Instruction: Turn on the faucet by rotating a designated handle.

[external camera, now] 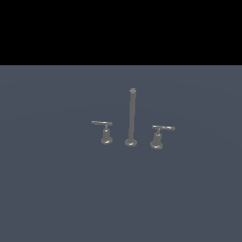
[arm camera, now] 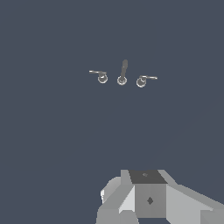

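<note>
The faucet (external camera: 131, 118) is a small grey metal set with a tall thin upright spout post on a round foot. The handle (external camera: 106, 131) stands at the post's side toward the exterior view's left, a flat bar on a slim stem with a small round base. Its twin (external camera: 157, 136), with a wider bell-shaped base, stands on the other side. The wrist view shows the faucet (arm camera: 123, 72) and the handle (arm camera: 100, 75) small and far off. Only grey-white blocks of my gripper (arm camera: 146, 194) show there, well apart from the faucet, and I cannot make out its fingers. The exterior view does not show the gripper.
The faucet set stands on a flat blue-grey floor (external camera: 56, 189) that spreads on all sides. A black band fills the top of the exterior view.
</note>
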